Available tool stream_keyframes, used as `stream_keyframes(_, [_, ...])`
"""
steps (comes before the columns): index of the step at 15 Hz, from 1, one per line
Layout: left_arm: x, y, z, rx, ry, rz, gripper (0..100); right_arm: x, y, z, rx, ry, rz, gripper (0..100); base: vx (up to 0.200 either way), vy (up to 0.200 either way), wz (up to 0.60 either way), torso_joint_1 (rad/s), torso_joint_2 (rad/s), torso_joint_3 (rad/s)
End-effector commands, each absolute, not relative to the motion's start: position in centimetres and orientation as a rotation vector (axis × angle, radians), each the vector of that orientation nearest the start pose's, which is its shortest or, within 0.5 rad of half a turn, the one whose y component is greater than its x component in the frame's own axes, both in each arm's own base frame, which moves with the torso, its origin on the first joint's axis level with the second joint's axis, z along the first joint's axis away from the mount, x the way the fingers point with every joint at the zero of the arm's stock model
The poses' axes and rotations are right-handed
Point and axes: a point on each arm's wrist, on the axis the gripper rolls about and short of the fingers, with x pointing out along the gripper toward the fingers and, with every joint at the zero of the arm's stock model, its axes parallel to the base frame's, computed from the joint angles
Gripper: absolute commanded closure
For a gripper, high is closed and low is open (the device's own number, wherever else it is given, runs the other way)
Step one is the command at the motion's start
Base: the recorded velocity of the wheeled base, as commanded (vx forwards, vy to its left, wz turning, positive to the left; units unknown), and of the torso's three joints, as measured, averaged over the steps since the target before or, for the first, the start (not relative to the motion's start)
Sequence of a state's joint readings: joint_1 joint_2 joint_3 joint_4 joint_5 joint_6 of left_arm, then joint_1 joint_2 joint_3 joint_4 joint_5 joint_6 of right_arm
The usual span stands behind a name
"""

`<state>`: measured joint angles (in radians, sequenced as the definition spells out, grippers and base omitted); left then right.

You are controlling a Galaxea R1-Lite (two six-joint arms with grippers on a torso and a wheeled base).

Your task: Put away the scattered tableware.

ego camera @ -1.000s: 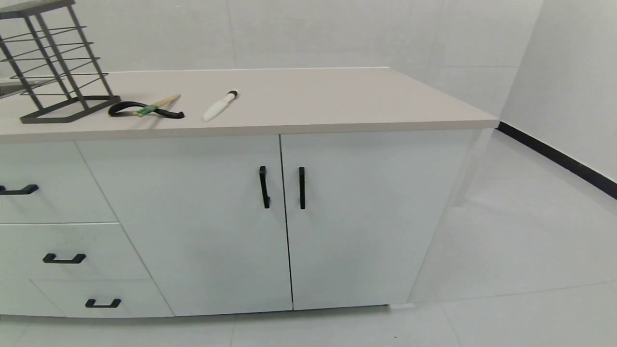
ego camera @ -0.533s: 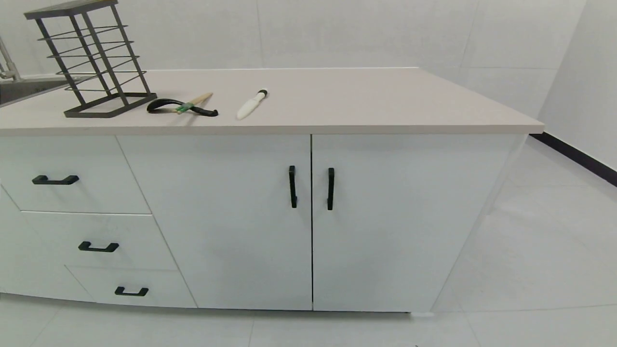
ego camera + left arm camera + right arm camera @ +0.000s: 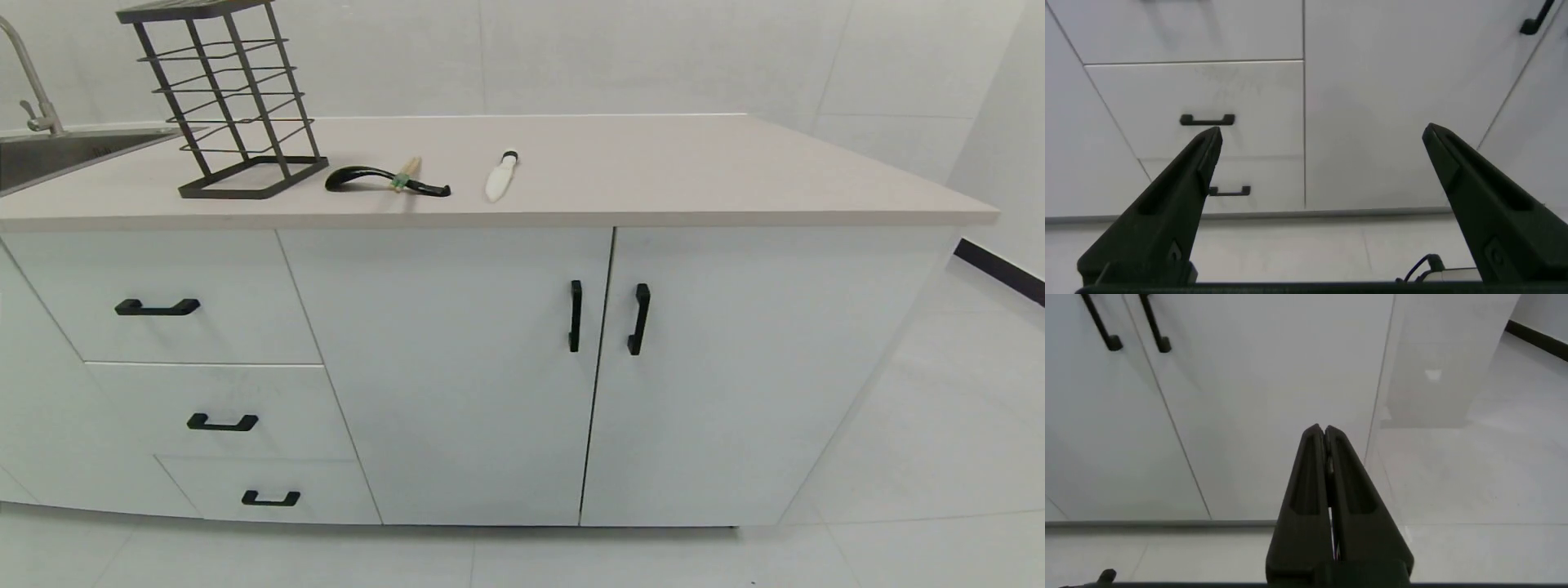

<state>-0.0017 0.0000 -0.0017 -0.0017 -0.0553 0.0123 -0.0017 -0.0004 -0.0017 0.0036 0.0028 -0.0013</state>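
Tableware is all on the countertop [image 3: 694, 175], left of centre and near the front edge. The black ladle [image 3: 384, 178] lies just right of the wire rack [image 3: 237, 106], long axis running left-right along the edge. A wooden stick with a green band [image 3: 406, 170] crosses it, chopsticks by the look. The white utensil [image 3: 500, 176] sits apart on the ladle's right, long axis pointing near-to-far, dark end away from us.

Left gripper [image 3: 1321, 135]: jaws wide, empty, facing the drawers [image 3: 1208, 90]. Right gripper [image 3: 1324, 433]: jaws pressed together, empty, facing the cabinet doors [image 3: 1249, 400]. We judge both to be below counter height, so every piece is up and forward from the jaws.

Left arm looks nearer to all three items. For the white utensil we'd close across its width, jaws spanning left-right. The ladle needs the wrist turned a quarter.
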Motion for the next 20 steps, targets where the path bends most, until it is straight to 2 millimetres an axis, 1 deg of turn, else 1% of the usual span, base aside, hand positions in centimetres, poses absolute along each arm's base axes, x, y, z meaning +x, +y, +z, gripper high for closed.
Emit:
stream_keyframes(1, [-2.3, -0.12, 7.61, 0.012, -0.003, -0.057, 0, -2.29, 0.01, 7.56, -0.002, 0.002, 0.002, 100, 0.0, 0.2, 0.0, 0.002, 0.0, 0.007])
stream_keyframes(18, [-2.3, -0.12, 7.61, 0.014, -0.003, -0.057, 0, -2.28, 0.01, 7.56, -0.002, 0.003, 0.002, 100, 0.0, 0.2, 0.0, 0.002, 0.0, 0.001])
stream_keyframes(20, [-2.3, -0.12, 7.61, 0.017, -0.004, -0.057, 0, -2.28, 0.01, 7.56, -0.002, 0.003, 0.002, 100, 0.0, 0.0, 0.0, 0.0, 0.0, 0.0])
